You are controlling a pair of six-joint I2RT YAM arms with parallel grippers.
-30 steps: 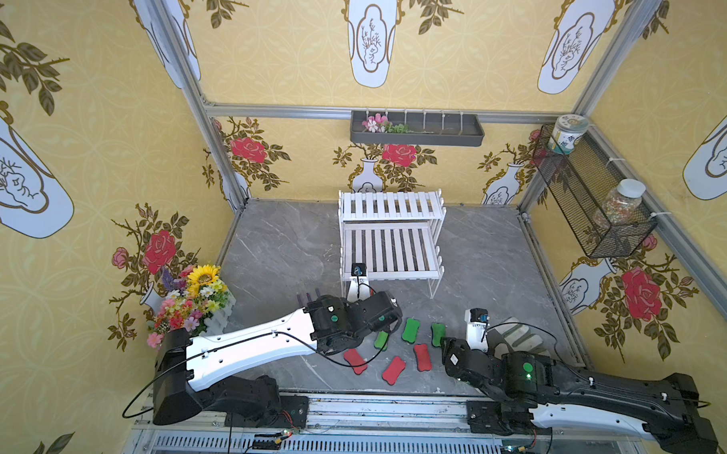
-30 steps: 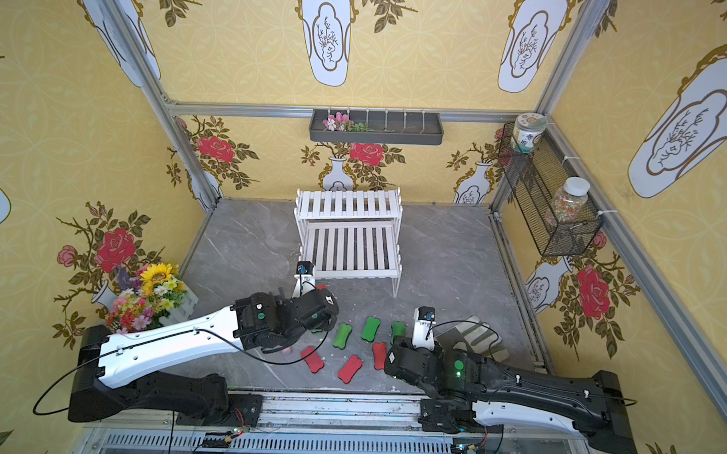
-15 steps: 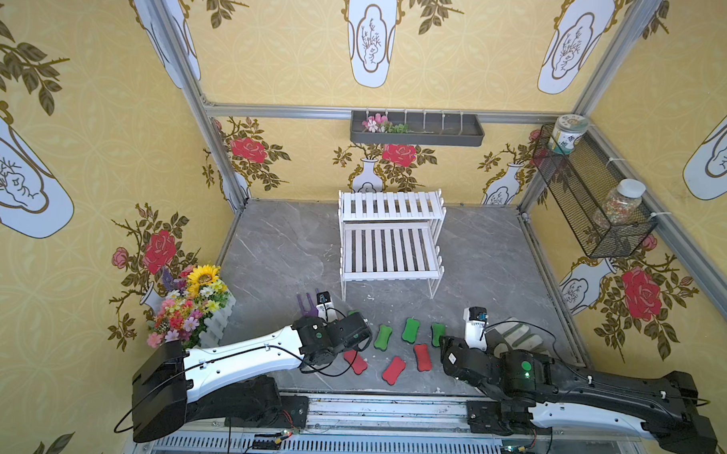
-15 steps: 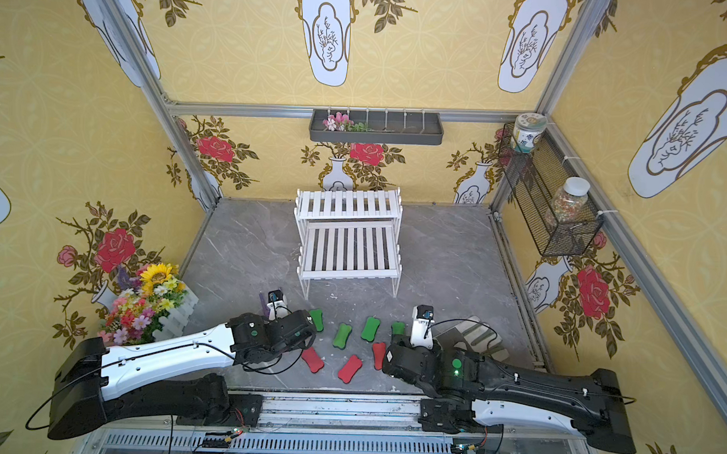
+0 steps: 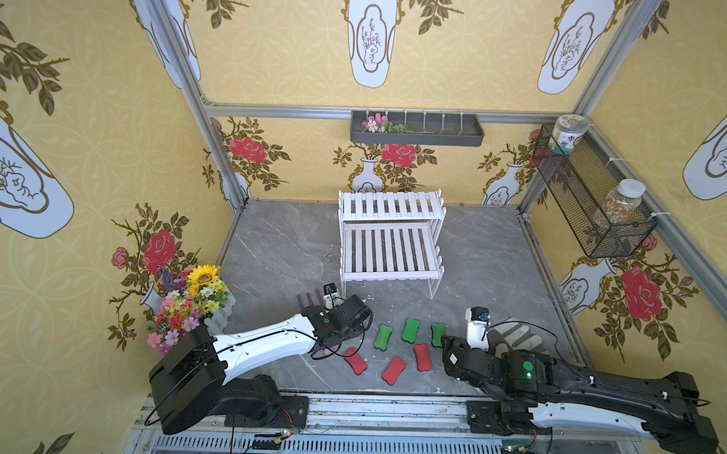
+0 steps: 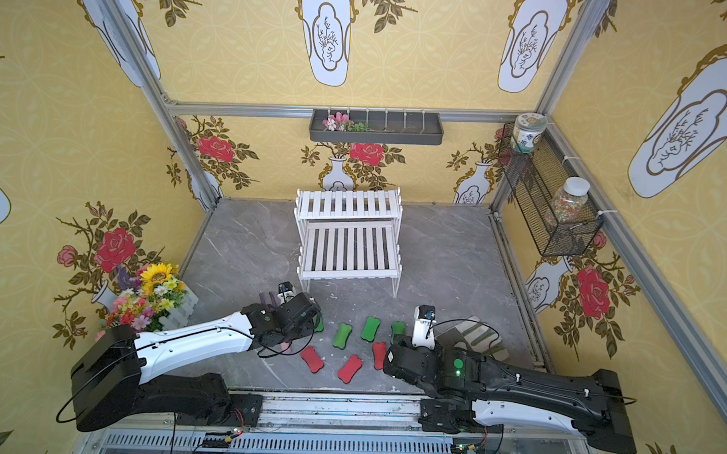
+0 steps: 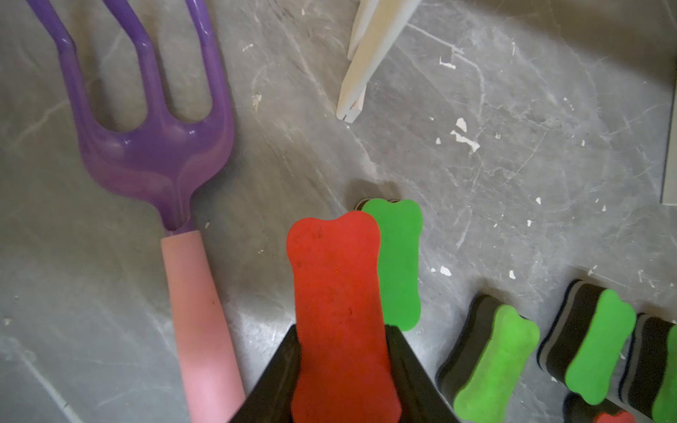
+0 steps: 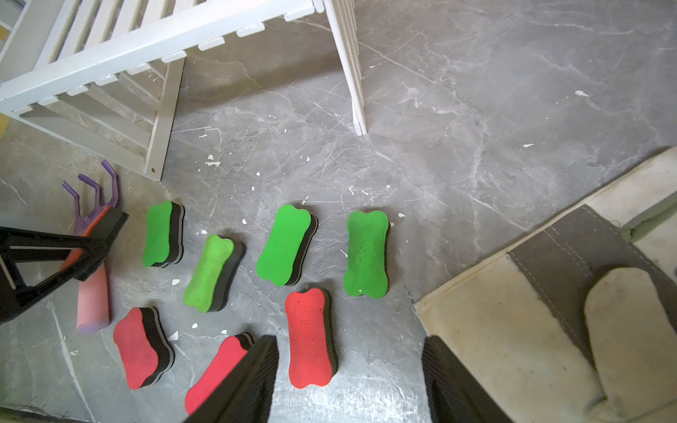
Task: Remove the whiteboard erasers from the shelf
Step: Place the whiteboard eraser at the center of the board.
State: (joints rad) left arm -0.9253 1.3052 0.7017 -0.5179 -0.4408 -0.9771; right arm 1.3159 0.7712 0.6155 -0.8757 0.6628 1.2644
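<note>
Nearly finished, as far as I can judge. Both tiers of the shelf (image 5: 390, 245) show only bare slats in both top views, though the strip of the lower tier tucked under the upper one is hidden, so I cannot vouch for that part.

Seven pads already lie on the bench (image 5: 278, 250) in front of the shelf. Four green erasers (image 8: 284, 245) sit in a loose row, and three red erasers (image 8: 141, 348) lie nearer the robot.

The eighth, a red eraser (image 7: 337, 293), is clamped between the fingers of the left hand (image 7: 342, 333). It is poised low over the bench, between the purple garden fork (image 7: 146, 146) and the nearest green pad.

The right hand (image 8: 350, 342) stands partly open and empty, just beside one of the red erasers.

What seems left is only to set that last pad down and let go.
</note>
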